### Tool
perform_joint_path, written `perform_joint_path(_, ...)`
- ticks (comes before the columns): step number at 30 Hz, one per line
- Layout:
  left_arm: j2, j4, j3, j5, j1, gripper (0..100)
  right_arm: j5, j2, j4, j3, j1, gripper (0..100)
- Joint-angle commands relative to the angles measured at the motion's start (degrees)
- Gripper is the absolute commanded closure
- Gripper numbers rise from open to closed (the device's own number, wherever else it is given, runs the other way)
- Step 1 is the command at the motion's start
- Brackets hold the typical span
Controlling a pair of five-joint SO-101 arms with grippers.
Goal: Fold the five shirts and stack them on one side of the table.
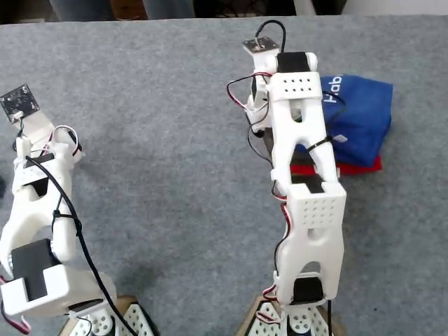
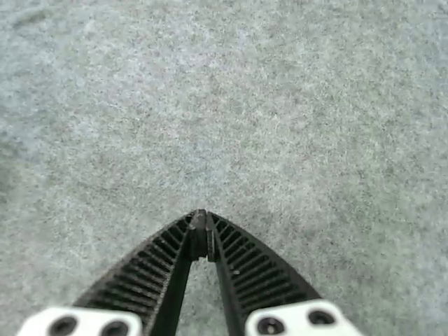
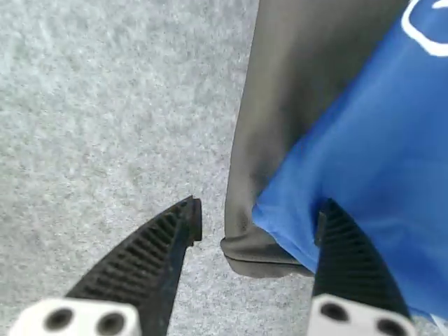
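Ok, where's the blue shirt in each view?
High: the blue shirt tops the stack at the far right of the table, over a red shirt.
Left wrist: grey table and the shut left gripper.
Right wrist: its corner lies on a dark shirt, between the fingers of the open right gripper.
Shared landmark: the grey table.

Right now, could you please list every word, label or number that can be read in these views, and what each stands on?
White lettering on the folded blue fabric shirt: partly hidden behind the right arm, not readable as a whole.
White curved stroke on that shirt, right wrist view: cut off, unreadable.
No other text.
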Motion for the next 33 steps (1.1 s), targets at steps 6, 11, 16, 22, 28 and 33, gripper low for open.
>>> perform_joint_path(6,-2.3,-0.7,-1.4,-0.1,-0.5,97,3.2,0.7,-1.8,0.5,3.4,72.6)
perform_joint_path(11,-2.3,-0.7,-1.4,-0.1,-0.5,97,3.6,3.0,-3.1,0.0,5.6,72.6)
perform_joint_path(16,-2.3,-0.8,-1.5,-0.1,-0.5,97,3.7,4.8,-4.6,0.4,6.8,72.7)
perform_joint_path(22,-2.3,-0.8,-1.5,-0.1,-0.5,97,4.0,6.7,-4.7,0.0,8.5,87.5)
perform_joint_path(28,-2.2,-0.8,-1.7,-0.1,-0.4,97,4.0,6.7,-4.4,-2.3,10.5,95.7)
perform_joint_path(33,-2.2,-0.8,-1.7,-0.1,-0.3,97,4.0,6.7,-1.8,-5.6,10.3,96.2)
